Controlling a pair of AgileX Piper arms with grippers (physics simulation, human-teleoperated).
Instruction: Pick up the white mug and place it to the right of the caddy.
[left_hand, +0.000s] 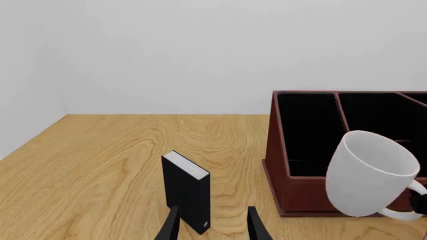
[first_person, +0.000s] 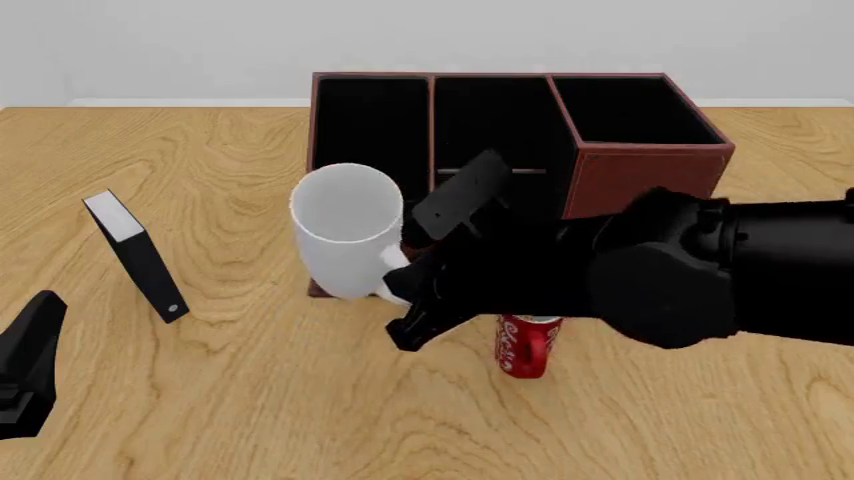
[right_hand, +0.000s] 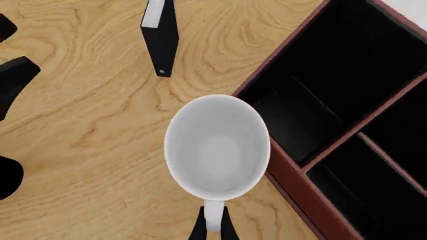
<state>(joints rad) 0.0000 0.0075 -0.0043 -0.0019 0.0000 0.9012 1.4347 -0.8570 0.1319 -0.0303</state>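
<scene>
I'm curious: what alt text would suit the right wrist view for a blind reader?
Seen from above, an empty white mug is held by its handle in the right hand, beside a dark reddish-brown caddy on a wooden table; a black book-like slab stands beyond.

The table (first_person: 267, 420) is seen from above and behind in the front view, faced toward twelve o'clock. A low, level look across the wood is given by the left wrist view. The white mug (right_hand: 217, 145) is viewed straight down, closely, from the right wrist (its mouth fully visible). The caddy (left_hand: 280, 165) is shared by all three.
</scene>
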